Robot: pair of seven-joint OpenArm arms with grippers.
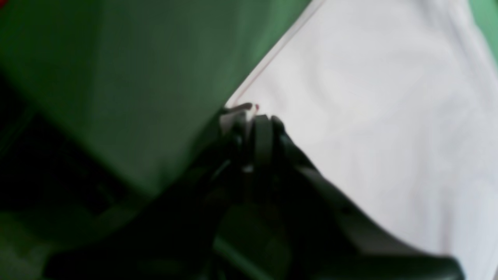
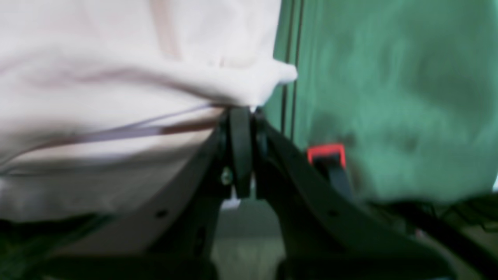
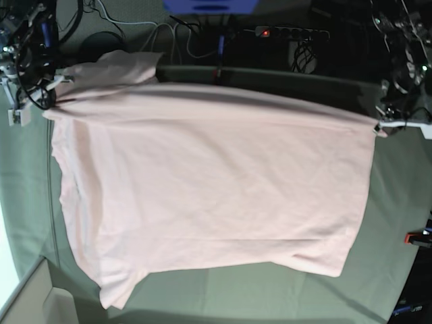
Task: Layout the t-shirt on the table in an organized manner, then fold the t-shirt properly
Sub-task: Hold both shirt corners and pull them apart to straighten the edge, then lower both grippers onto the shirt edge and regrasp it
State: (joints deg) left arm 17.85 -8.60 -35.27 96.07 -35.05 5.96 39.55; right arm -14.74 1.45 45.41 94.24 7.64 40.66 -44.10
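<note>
The light pink t-shirt (image 3: 209,189) is spread wide over the pale green table (image 3: 391,202), plain side up, with its far edge pulled taut between my two grippers. On the left of the base view, my right gripper (image 3: 54,102) is shut on a corner of the shirt (image 2: 128,66) near a sleeve; the wrist view shows its closed tips (image 2: 241,112) pinching a bunched fold. My left gripper (image 3: 378,127), on the right of the base view, is shut on the opposite corner; its tips (image 1: 251,114) clamp the hem of the shirt (image 1: 381,116).
One sleeve (image 3: 125,66) lies past the far left corner, another (image 3: 116,291) at the near left. A red clamp (image 3: 415,237) sits at the table's right edge, also visible as a red clamp (image 2: 326,152) in the left wrist view. Cables and a power strip (image 3: 290,32) lie behind the table.
</note>
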